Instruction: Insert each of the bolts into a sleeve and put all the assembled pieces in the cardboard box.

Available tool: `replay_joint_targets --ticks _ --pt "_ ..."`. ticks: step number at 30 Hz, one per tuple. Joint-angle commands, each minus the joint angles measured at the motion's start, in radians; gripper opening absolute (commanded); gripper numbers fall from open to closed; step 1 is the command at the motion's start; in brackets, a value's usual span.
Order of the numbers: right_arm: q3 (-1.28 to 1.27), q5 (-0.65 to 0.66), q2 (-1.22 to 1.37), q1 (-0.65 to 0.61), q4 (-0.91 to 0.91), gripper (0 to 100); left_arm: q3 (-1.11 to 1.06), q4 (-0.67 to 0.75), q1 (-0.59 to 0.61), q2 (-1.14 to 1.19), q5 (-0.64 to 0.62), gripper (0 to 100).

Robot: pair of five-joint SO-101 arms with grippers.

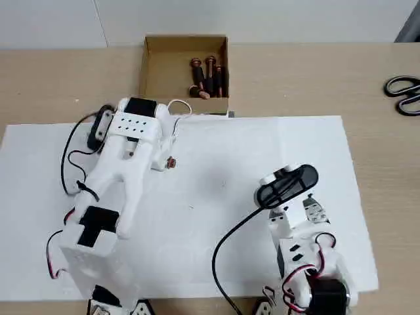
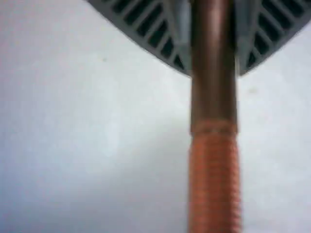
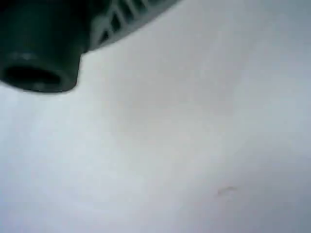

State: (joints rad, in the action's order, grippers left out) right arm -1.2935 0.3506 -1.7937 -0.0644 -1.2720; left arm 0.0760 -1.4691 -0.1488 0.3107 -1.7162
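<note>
A white sheet [image 1: 216, 216] covers the wooden table. Over it, near the cardboard box [image 1: 164, 72], the left gripper [image 2: 214, 53] is clamped on a copper bolt [image 2: 214, 145] by its smooth upper part. The bolt looks rigid, dense and slick, so a firm pinch on that plain section, clear of the threads, seems safest.

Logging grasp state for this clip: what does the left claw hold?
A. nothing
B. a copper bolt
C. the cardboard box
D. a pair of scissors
B: in the left wrist view the left claw has its grey ribbed fingers closed on a copper bolt, whose threaded end sticks out over the white sheet.
</note>
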Motion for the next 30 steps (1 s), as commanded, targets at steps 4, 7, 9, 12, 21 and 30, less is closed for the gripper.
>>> replay_joint_targets --ticks 4,7,9,12,21,30 --pt "0.006 -0.015 0.002 0.071 0.01 0.4 0.019 0.003 0.003 -0.06 -0.11 1" --pt "0.006 -0.015 0.002 0.07 0.012 0.4 0.019 0.006 0.003 -0.06 -0.109 1" --pt "0.006 -0.015 0.002 0.068 0.013 0.4 0.019 0.006 0.003 -0.06 -0.109 1" --pt "0.006 -0.015 0.002 0.068 0.013 0.4 0.019 0.008 0.003 -0.058 -0.109 1" --pt "0.006 -0.017 0.002 0.068 0.013 0.4 0.019 0.005 0.002 -0.06 -0.107 12" --pt "0.006 -0.017 0.002 0.068 0.013 0.4 0.019 0.0 0.009 -0.06 0.068 31"
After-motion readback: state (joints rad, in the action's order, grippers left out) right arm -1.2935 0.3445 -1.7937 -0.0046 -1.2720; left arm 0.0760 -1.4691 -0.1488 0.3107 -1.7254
